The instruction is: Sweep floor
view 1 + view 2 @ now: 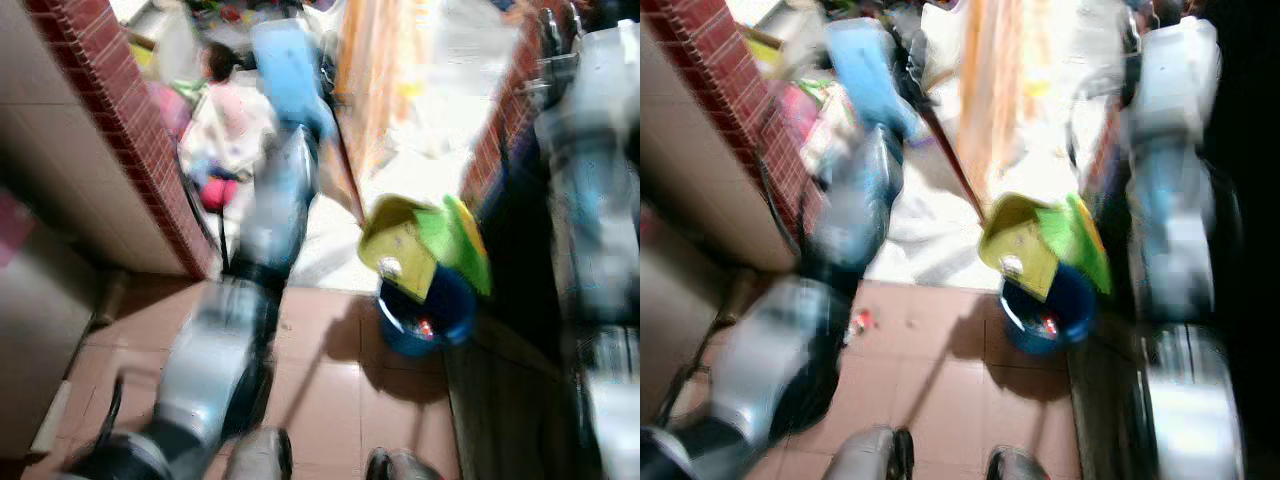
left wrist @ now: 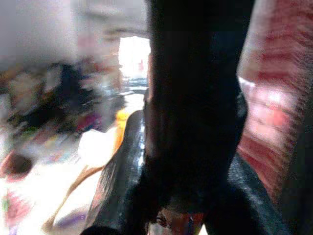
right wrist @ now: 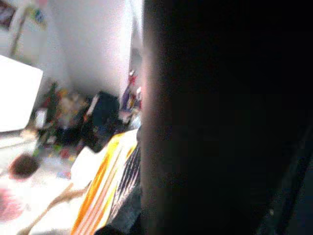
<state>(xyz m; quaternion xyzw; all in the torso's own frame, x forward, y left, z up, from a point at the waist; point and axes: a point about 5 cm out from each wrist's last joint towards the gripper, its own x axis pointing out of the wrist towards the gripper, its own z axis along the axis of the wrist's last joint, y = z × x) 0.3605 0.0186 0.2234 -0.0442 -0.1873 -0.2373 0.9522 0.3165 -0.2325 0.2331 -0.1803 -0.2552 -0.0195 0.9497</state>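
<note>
Dustpan [image 1: 408,243], yellow-green, tips over a blue bucket [image 1: 430,312] on the red tile floor [image 1: 330,390], its long handle [image 1: 952,160] slanting up and away toward the top of the head views. The left arm [image 1: 265,240] stretches forward along the brick wall [image 1: 120,130], and its gripper [image 1: 912,75] sits at the far end of that handle, though motion blur makes it impossible to tell whether the black fingers are clenched on it or loose. The right arm [image 1: 1170,180] rises at the right edge; its claw cannot be read either. A small scrap of litter [image 1: 858,322] lies on the tiles near the left arm. A person [image 1: 228,110] sits among scattered belongings in the bright room beyond the doorway.

The handle's long axis runs from the pan by the bucket back toward the left claw, so the left arm appears the nearer one to steer it, with the pan itself lying ahead and to the robot's right. The pan looks to be emptying into the bucket, which suggests the sweep is well along, though litter remains on the tiles
</note>
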